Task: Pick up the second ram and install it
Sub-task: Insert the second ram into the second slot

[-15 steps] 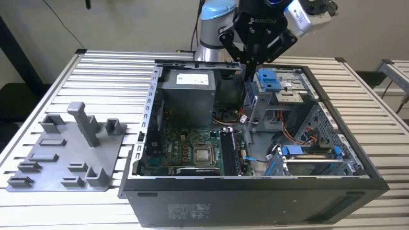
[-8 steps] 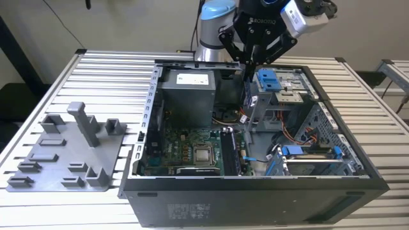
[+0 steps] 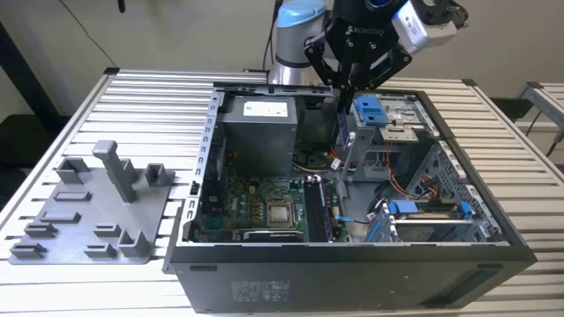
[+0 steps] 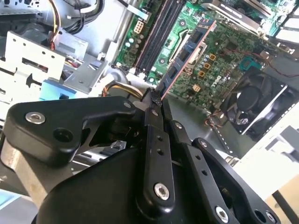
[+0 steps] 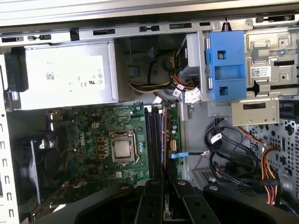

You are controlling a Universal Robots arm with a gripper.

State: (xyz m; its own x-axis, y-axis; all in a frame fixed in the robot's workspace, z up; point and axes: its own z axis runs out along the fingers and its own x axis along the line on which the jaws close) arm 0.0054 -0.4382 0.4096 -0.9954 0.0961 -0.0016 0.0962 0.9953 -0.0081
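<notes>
One gripper (image 4: 155, 100) is clamped on the one second ram (image 4: 184, 53), held above the motherboard (image 5: 88, 135) just beside the black memory slots (image 5: 152, 140), four as far as I can count. One power supply (image 5: 65, 81) with a white printed label and one blue bracket (image 5: 226, 65) stand nearby.

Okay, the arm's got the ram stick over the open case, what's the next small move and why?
Probably ease it straight down a little. The gripper is shut on the ram, which hangs above the motherboard, parallel to the black memory slots but not yet seated in one.
</notes>
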